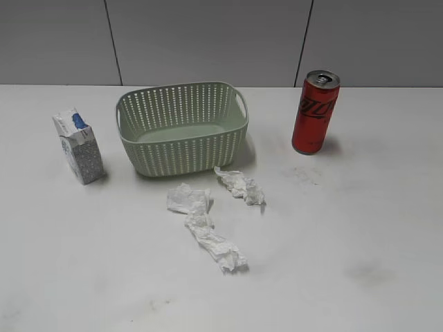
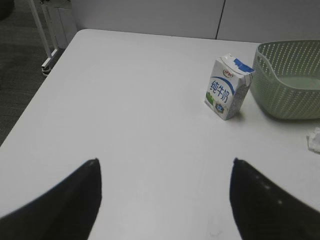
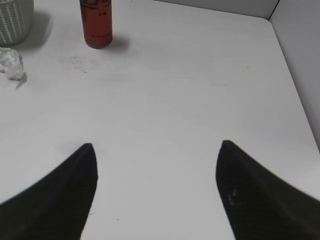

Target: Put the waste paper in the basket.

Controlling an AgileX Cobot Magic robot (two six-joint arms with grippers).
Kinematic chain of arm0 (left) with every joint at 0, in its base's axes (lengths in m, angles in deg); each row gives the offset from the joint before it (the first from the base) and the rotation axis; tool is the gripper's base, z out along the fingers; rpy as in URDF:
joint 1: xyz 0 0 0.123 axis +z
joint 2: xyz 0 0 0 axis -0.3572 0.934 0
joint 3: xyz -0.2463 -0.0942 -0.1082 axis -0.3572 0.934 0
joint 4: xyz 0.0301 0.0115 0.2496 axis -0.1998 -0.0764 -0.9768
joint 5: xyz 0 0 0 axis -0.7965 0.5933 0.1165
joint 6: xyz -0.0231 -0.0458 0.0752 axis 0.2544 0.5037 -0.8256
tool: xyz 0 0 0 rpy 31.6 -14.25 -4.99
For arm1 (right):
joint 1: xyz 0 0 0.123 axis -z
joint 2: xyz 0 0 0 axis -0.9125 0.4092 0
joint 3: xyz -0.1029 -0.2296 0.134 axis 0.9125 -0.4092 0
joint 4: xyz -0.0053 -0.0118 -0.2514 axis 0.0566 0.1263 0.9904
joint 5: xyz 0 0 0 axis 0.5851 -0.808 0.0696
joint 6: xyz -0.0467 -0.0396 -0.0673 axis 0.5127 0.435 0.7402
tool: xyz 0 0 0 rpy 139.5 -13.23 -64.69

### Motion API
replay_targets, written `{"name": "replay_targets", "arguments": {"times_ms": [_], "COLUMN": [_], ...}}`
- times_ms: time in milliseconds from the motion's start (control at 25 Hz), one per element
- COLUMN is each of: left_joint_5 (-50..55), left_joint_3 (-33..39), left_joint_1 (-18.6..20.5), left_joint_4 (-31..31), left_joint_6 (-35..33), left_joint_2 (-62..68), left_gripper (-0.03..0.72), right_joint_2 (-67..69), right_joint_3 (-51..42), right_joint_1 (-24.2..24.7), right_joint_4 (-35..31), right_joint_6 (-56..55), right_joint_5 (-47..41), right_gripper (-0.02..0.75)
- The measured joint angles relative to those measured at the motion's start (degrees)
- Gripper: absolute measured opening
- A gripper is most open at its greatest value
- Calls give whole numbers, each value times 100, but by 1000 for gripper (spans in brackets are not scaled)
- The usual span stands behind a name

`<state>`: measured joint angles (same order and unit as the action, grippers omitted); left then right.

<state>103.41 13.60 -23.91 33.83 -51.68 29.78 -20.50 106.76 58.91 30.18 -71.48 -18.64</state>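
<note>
Waste paper (image 1: 211, 235), long axis toward basket (image 1: 181, 128)

The exterior view looks down at a slant, near; both wrist views (low, facing forward) share the basket (image 1: 182, 128), from the table's (image 1: 360, 228) 2 sides.

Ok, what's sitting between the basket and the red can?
Nothing: in the exterior view the stretch of table between the basket and the can is bare.
</note>
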Motion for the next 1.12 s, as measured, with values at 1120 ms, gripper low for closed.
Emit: {"name": "replay_targets", "arguments": {"times_ms": [1120], "left_joint_5": [0], "left_joint_3": [0], "left_joint_1": [0], "left_joint_4": [0], "left_joint_6": [3], "left_joint_2": [0], "left_gripper": [591], "right_joint_2": [2913], "right_joint_3": [541], "right_joint_1": [0], "right_joint_4": [-932], "right_joint_6": [875], "right_joint_5": [1691], "right_gripper": [561]}}
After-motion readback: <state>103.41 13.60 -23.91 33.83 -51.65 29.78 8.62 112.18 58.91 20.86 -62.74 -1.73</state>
